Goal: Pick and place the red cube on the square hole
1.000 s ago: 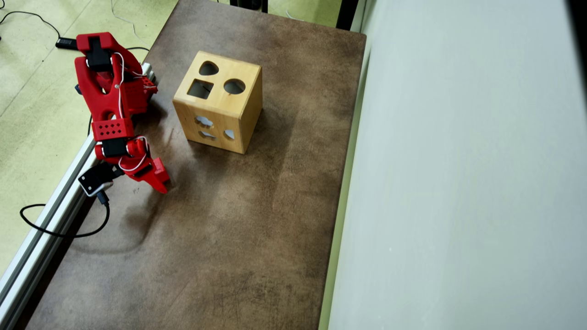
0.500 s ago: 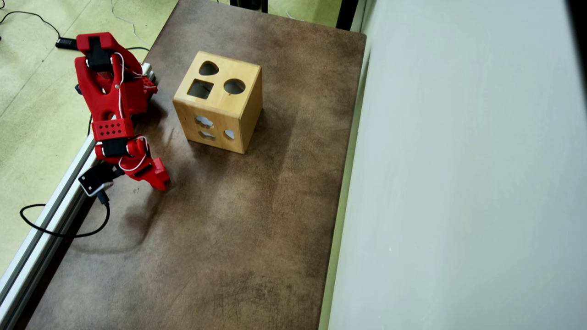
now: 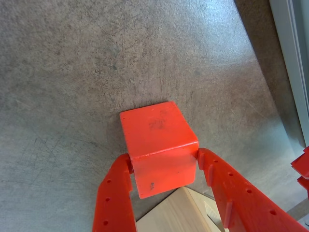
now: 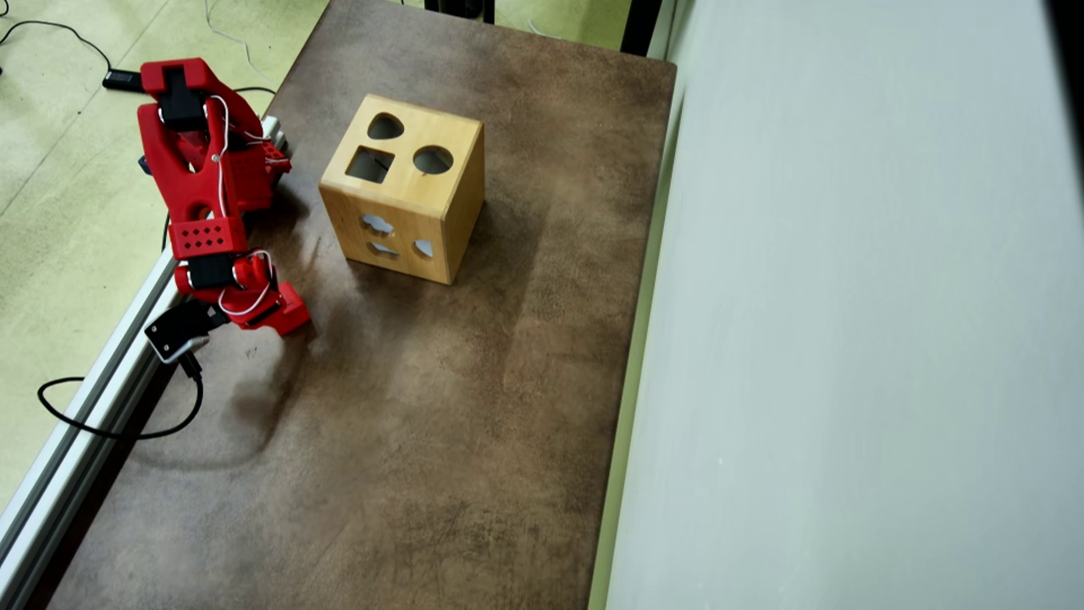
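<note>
In the wrist view the red cube (image 3: 159,147) sits between the two red fingers of my gripper (image 3: 164,159), which is shut on it; both fingers press its side faces. From overhead my gripper (image 4: 292,326) is at the table's left side, below and left of the wooden box (image 4: 440,212), and it hides the cube. The square hole (image 4: 370,164) is a dark cut-out in the box's top face, well apart from the gripper. A pale corner of the box (image 3: 183,212) shows under the cube in the wrist view.
The box top also has a round hole (image 4: 433,159) and a teardrop hole (image 4: 385,127). An aluminium rail (image 4: 85,407) and a black cable (image 4: 110,428) run along the brown table's (image 4: 423,424) left edge. A pale wall (image 4: 847,339) borders the right side.
In the overhead view the gripper tip has drawn back a little toward the arm and upward in the picture. The box has not moved.
</note>
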